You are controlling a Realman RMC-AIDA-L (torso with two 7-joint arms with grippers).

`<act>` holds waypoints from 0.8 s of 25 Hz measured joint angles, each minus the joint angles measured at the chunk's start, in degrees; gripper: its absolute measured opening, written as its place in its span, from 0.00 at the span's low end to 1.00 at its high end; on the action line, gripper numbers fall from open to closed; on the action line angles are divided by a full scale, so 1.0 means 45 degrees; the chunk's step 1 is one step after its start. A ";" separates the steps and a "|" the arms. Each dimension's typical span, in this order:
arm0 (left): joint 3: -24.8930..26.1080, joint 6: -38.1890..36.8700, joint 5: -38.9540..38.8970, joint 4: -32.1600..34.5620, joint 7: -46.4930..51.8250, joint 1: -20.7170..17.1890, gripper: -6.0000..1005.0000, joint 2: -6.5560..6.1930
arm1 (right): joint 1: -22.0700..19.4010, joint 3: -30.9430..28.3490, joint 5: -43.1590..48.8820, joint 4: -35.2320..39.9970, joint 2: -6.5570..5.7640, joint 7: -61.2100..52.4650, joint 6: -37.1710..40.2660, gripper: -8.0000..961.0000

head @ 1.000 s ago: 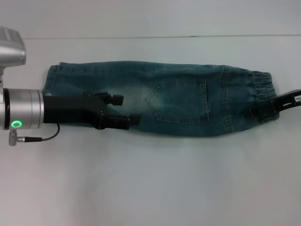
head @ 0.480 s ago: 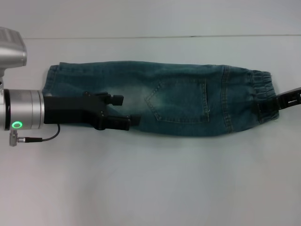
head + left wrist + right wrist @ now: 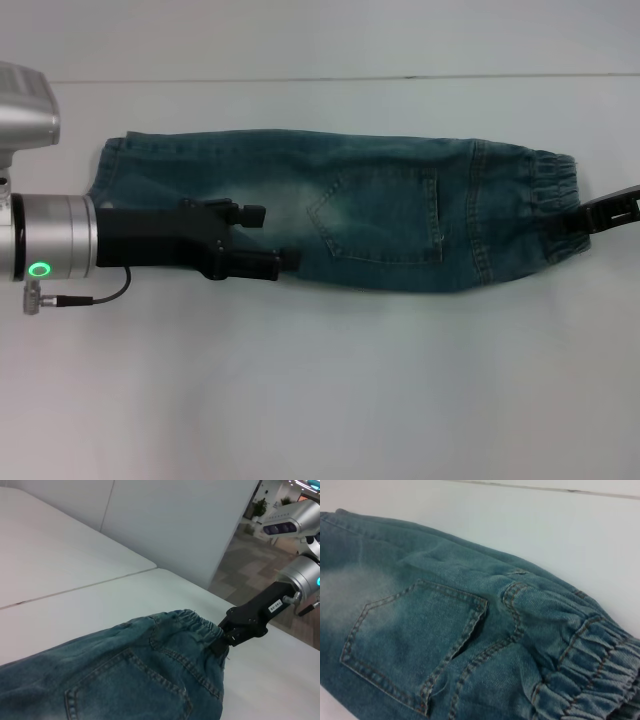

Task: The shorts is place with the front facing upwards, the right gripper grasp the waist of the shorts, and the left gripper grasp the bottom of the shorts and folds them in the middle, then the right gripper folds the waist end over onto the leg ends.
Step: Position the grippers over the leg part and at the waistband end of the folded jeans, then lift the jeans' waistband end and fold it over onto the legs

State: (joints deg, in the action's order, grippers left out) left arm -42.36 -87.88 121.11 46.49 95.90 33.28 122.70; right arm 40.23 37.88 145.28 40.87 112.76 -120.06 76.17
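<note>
Now | right end effector (image 3: 562,228) closing on waist (image 3: 556,192) | left end effector (image 3: 268,238) released over shorts (image 3: 380,215)

Blk left gripper (image 3: 268,238), silver wrist, grn LED

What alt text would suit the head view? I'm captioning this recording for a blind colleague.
Blue-green denim shorts lie folded lengthwise on a white table, patch pocket up. The left gripper reaches over the leg end with fingers open, and the right gripper sits at the gathered waist on the right.
</note>
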 joint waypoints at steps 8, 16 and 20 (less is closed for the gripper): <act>-0.0232 0.0898 -0.1079 -0.0190 -0.0286 0.0146 0.81 0.0294 | 0.0006 -0.0106 -0.0001 0.0105 -0.0219 -0.0194 0.0190 0.11; -0.0566 0.3077 -0.6740 -0.3668 -0.5121 0.0808 0.71 0.0416 | 0.0073 -0.0153 0.0008 0.0747 -0.0526 -0.0742 0.1035 0.07; -0.0498 0.4215 -0.9636 -0.6156 -0.9323 0.1622 0.60 0.0429 | 0.0210 -0.0134 0.0017 0.1560 -0.0572 -0.1315 0.1920 0.07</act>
State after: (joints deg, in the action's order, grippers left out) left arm -44.60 -68.92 77.75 18.79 53.95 40.58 124.62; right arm 41.18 37.28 145.35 47.89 110.18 -125.98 84.81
